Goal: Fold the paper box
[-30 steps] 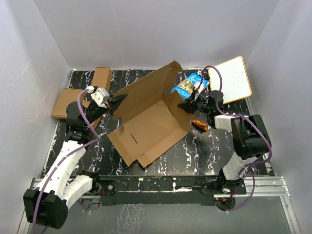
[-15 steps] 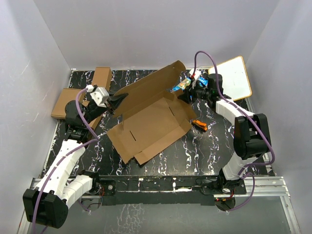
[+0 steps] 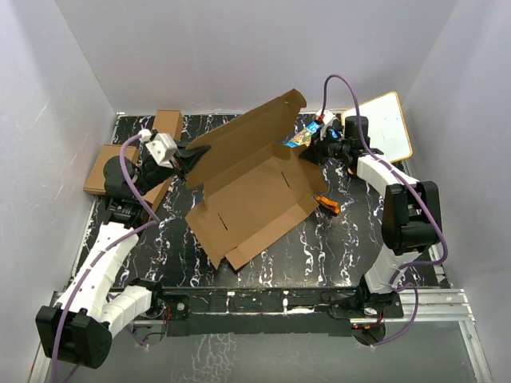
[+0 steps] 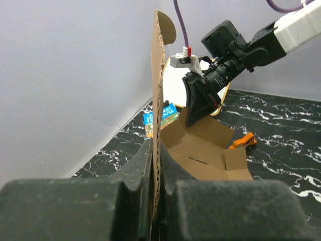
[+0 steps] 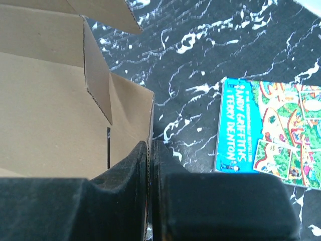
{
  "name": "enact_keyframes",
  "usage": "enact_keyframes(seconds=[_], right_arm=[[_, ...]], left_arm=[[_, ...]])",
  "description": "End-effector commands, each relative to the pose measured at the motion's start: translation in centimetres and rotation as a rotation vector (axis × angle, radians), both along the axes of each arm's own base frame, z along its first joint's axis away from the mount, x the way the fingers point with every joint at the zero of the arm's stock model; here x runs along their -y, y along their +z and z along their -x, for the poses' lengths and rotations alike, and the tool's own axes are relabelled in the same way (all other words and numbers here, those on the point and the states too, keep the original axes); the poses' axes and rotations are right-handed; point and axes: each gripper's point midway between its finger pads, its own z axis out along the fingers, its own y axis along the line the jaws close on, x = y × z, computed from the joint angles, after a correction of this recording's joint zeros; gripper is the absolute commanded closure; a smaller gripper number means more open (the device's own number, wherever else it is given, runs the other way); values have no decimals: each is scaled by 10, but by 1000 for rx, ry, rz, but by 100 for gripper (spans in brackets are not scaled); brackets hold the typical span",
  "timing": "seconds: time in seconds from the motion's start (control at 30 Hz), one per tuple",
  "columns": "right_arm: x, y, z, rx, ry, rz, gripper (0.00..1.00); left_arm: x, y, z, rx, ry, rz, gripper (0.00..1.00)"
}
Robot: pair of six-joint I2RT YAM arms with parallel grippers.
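The paper box [image 3: 255,195] is a large brown die-cut sheet lying half-formed at mid-table, its long lid panel raised toward the back. My left gripper [image 3: 190,162] is shut on the left end of that raised panel; in the left wrist view the corrugated edge [image 4: 157,100] stands upright between the fingers of the left gripper [image 4: 156,153]. My right gripper [image 3: 314,153] is shut on the box's right side wall. The right wrist view shows the thin wall edge pinched in the right gripper [image 5: 150,150], with the box's inside [image 5: 50,110] to its left.
A blue book [image 3: 304,137] lies behind the box's right corner, beside the right gripper. A small orange object [image 3: 328,205] sits right of the box. Two smaller brown boxes [image 3: 166,124] [image 3: 106,166] stand at the back left. A white board [image 3: 383,128] lies at the back right.
The right gripper moved back a little and closed further on the box's right wall. The box shifted slightly right and its lid panel rose a little.
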Motion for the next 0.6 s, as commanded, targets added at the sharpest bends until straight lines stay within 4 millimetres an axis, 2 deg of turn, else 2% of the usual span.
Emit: enact_keyframes(seconds=[0.0,0.07,0.2,0.3,0.4,0.57], right_arm=[[-10,74,-7,213,60,-114,92],[-14,92,-8,292,59,-167,92],[-18,115,-12,442,43,-254,92],[-22,116,-9,511,29,-337,92],[-29,105,-2,575,31,-395,92],[-31,101,13,649,35,-417,92]], left_arm=[[0,43,0,48,-9,45,100],[2,50,0,35,-26,49,100],[4,51,-1,9,-37,37,100],[1,48,-9,-82,-24,70,100],[0,44,-16,-225,-17,121,100],[-8,40,-12,-333,12,212,100]])
